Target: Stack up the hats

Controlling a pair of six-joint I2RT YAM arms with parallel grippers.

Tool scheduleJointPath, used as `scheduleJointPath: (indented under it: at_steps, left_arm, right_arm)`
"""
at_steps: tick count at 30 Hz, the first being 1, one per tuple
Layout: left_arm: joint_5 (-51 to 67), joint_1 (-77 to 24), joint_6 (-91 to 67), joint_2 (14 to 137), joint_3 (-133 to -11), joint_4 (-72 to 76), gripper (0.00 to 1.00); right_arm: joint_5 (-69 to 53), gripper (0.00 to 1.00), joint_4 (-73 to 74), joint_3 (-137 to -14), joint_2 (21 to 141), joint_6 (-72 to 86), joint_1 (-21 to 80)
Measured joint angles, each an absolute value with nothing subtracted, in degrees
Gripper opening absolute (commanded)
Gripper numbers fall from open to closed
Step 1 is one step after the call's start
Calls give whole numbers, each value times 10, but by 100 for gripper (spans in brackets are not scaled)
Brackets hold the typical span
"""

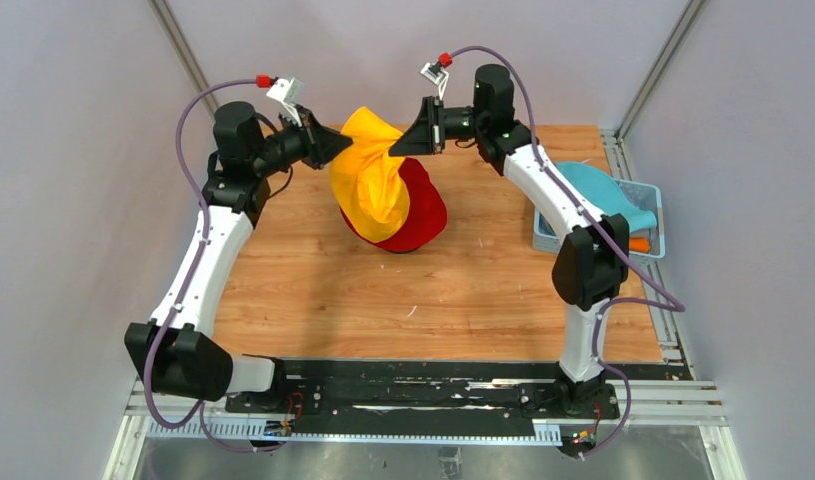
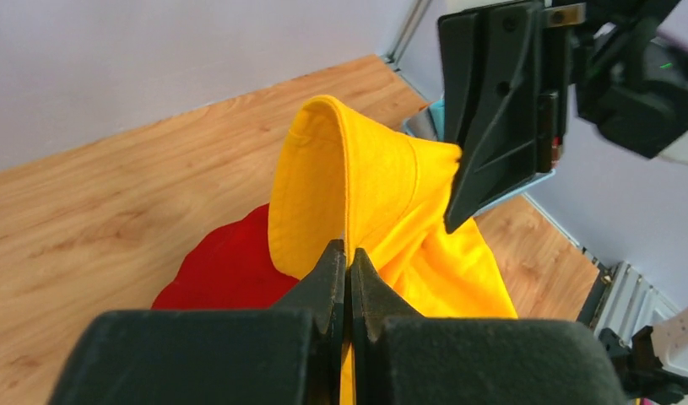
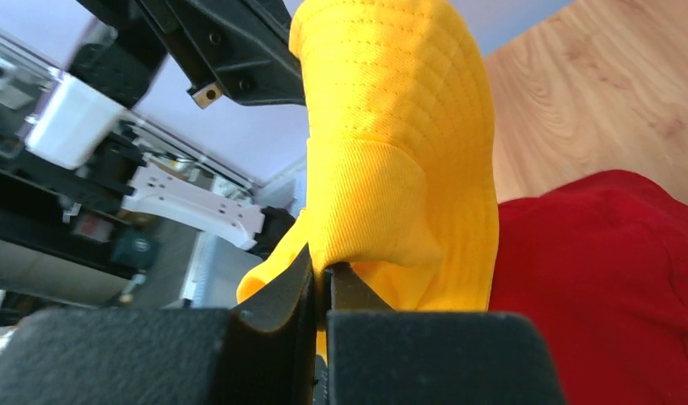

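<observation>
The yellow hat [image 1: 371, 172] hangs between my two grippers above the red hat [image 1: 419, 210], which sits at the middle back of the table. My left gripper [image 1: 345, 143] is shut on the yellow hat's brim at its left side; the wrist view shows the brim [image 2: 340, 169] pinched at the fingertips [image 2: 330, 266]. My right gripper [image 1: 395, 146] is shut on the brim's right side [image 3: 382, 169]. The red hat also shows under the yellow one [image 2: 226, 270] [image 3: 610, 270]. A teal hat [image 1: 605, 195] and a bit of orange hat [image 1: 639, 244] lie in the basket. Grey and lavender hats are out of view.
A light blue plastic basket [image 1: 659, 190] stands at the right edge of the wooden table [image 1: 313, 280]. Grey walls close in the back and sides. A metal rail [image 1: 673, 330] runs along the right side.
</observation>
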State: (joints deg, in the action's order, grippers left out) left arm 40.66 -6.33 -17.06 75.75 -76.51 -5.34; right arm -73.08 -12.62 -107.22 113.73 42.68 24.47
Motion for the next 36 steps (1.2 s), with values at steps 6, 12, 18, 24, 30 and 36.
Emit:
scheduleJointPath:
  at_steps: [6,12,18,24,30,36]
  left_arm:
    - [363,-92,-146,758,-793,-104,0]
    - [342,-124,-133,758,-829,-142,0]
    - [315,-154,-127,762,-859,-173,0]
    - [266,-202,-118,780,-895,-194,0]
    - [208,-251,-103,810,-937,-207,0]
    - [150,-282,-93,822,-958,-227,0]
  right_arm:
    - [-648,1,94,-1086,1076,227,253]
    - [-564,1,161,-1049,1007,142,260]
    - [-503,1,190,-1028,970,100,264]
    - [-439,1,225,-1011,924,70,265]
    - [-371,1,250,-999,873,45,265]
    - [-313,1,258,-994,857,30,265]
